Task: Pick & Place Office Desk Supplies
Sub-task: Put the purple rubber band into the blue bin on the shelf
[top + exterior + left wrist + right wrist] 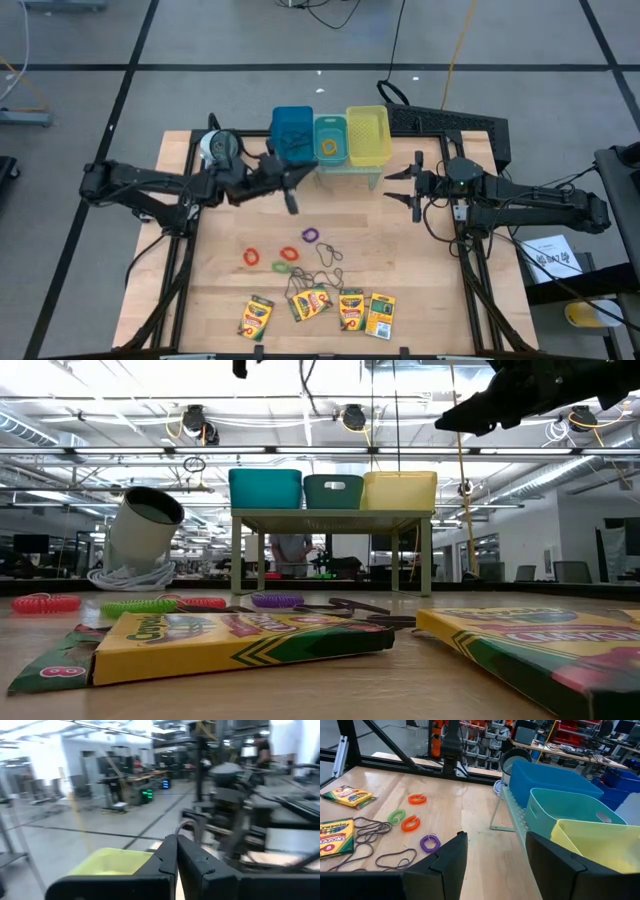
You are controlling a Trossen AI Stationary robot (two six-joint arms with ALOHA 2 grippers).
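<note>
Along the table's near edge lie four crayon boxes (319, 310) in a loose row, one set apart to the left, the other three close together. Just behind them a tangle of thin wiry loops (315, 272) spreads over the wood, partly overlapping the middle boxes. Beyond the loops sit the ring bands: a red one (251, 257), a green one (283, 267), an orange one (290, 253) and a purple one (310, 235), the green one right against its neighbour.

At the far side a small raised shelf carries three bins side by side: blue (291, 133), teal (330, 139) and yellow (368, 135). An orange ring (328, 148) rests inside the teal bin. A round silvery-white roll (216, 147) leans tilted at the far left corner.

Reaching over the front of the blue bin, the left gripper (291, 192) hangs above the table with its fingers (172, 862) pressed together, nothing between them. The right gripper (403, 186) hovers just right of the yellow bin, its jaws spread wide and empty.
</note>
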